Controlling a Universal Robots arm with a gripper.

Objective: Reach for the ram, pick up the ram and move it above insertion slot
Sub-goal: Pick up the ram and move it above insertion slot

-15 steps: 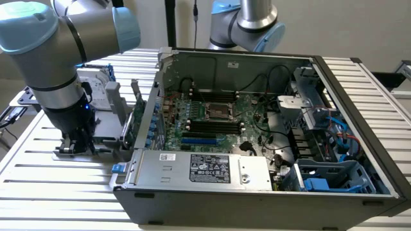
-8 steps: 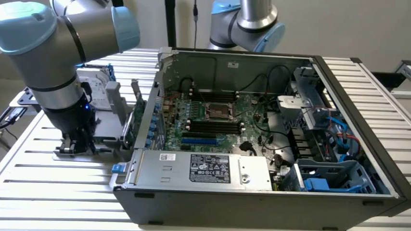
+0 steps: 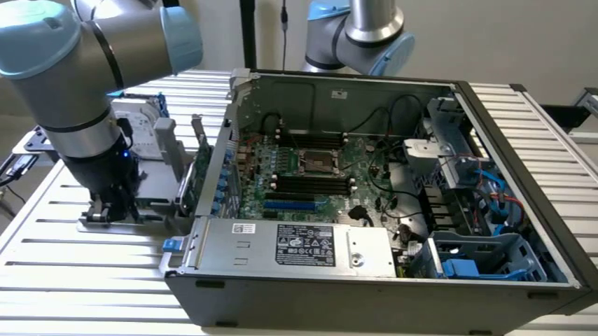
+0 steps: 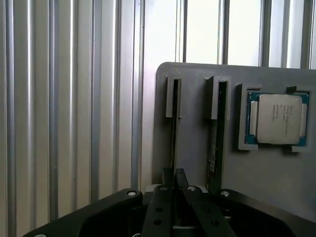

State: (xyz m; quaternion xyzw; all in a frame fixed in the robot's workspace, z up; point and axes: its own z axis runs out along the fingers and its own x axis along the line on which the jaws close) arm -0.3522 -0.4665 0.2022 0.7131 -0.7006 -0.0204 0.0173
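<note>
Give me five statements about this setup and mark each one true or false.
1. The tool is shut on the ram, which stands on edge in a gray holder. True.
2. A processor lies in a recess of that holder. True.
3. The computer case is closed. False: it is open, its motherboard exposed.
4. The holder lies inside the case. False: it sits on the slatted table, at the exterior view's left of the case.
5. The holder carries one stick. False: a second stick stands beside the held one.
</note>
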